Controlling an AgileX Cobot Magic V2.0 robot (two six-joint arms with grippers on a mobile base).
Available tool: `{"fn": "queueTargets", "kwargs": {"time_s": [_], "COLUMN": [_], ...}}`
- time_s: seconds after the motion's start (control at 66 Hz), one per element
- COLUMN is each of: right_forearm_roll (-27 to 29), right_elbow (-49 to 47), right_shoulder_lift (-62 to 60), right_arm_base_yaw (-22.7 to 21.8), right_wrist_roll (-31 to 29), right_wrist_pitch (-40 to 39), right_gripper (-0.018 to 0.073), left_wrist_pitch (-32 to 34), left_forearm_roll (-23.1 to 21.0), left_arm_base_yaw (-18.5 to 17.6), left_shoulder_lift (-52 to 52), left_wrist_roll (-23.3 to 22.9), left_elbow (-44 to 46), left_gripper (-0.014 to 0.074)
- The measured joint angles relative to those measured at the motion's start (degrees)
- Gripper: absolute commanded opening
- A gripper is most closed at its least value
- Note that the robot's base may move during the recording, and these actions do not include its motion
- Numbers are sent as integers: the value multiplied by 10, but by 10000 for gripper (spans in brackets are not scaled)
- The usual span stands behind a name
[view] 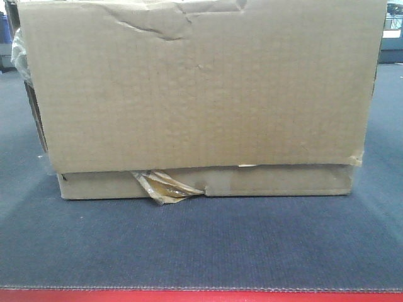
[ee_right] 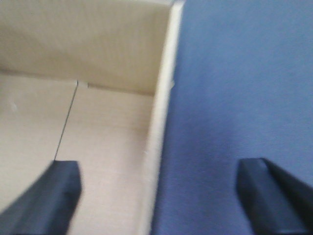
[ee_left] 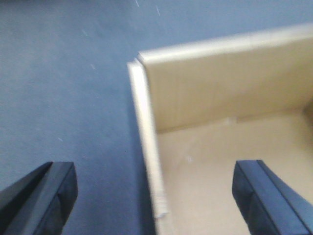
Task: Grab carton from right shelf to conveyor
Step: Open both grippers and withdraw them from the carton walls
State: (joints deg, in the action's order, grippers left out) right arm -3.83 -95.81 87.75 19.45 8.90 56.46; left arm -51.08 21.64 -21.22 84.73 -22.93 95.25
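Observation:
The carton (view: 201, 94), wide, brown and creased, stands on the dark grey conveyor (view: 201, 245) with a wad of glossy tape (view: 165, 187) at its lower strip. In the left wrist view my left gripper (ee_left: 155, 196) is open, straddling the carton's left wall (ee_left: 146, 127): one finger (ee_left: 58, 191) is over the belt, the other (ee_left: 252, 191) over the open carton's inside (ee_left: 220, 98). My right gripper (ee_right: 159, 193) is open too, astride the right wall (ee_right: 161, 107), with one finger (ee_right: 61, 191) inside the carton and one finger (ee_right: 257, 188) over the belt (ee_right: 234, 88). The right shelf is out of view.
A red edge strip (view: 201, 296) runs along the belt's near edge. A blue object (view: 4, 28) shows behind the carton at the far left, and dim shapes (view: 391, 34) lie at the far right. Belt surface extends on both sides of the carton.

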Motion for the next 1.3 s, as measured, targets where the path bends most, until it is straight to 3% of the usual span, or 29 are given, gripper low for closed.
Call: {"fn": "queueTargets", "kwargs": {"time_s": [0.091,0.197,0.288,0.394,0.622,1.016,1.304], "right_forearm_roll": [0,0,-1,-5,-5,-5,-5], "right_elbow": [3,34,85,165,357,619,754], "right_shoulder_lift": [-29,-66,-103,-148,-249,-460,-656], "right_arm_base_yaw": [-28,-73,-109,-133,-139,-140,-140], "right_wrist_roll": [0,-4,-4,-4,-5,-5,-24], "right_wrist_pitch": [17,21,9,-28,-150,-317,-420], "right_gripper": [102,-62,-66,-64,-64,-67,-67], "left_wrist_pitch": [4,6,16,38,112,300,326], "left_forearm_roll": [-47,-110,-151,-166,-162,-156,-148], "left_arm_base_yaw": [43,101,146,182,193,193,193], "left_shoulder_lift": [-26,-56,-85,-120,-226,-477,-651], "left_wrist_roll": [37,88,118,129,133,135,135], "left_elbow": [-8,-43,-96,-159,-319,-610,-702], "left_gripper": [463,303,138,-38,-6,-6,-6]}}
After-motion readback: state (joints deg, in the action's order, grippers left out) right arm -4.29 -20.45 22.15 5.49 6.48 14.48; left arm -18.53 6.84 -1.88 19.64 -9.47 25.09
